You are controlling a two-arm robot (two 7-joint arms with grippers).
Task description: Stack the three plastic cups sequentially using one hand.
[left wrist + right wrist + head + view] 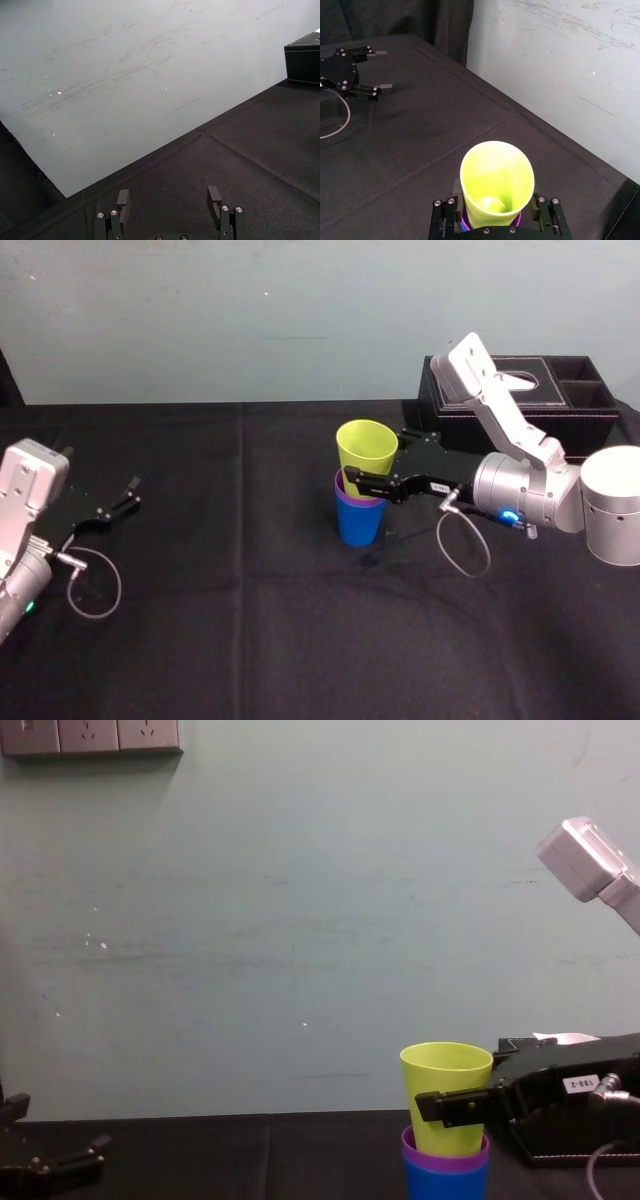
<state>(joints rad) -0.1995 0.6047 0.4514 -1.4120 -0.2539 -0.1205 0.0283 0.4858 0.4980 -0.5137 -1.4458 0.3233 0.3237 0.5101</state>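
Observation:
The yellow-green cup (366,450) stands slightly tilted with its base inside the purple cup (345,498), which is nested in the blue cup (360,524) at the middle of the table. My right gripper (376,456) reaches in from the right and is shut on the yellow-green cup, one finger on each side of it. From the chest view the yellow-green cup (445,1085) rises above the purple rim (445,1148) and the blue cup (445,1183). The right wrist view looks down into the yellow-green cup (495,180) between the fingers (454,192). My left gripper (128,496) rests open at the far left.
A black stitched tissue box (540,390) stands at the back right, behind my right arm. Black cloth (250,640) covers the table, and a pale wall runs along its far edge. The left gripper (169,197) holds nothing.

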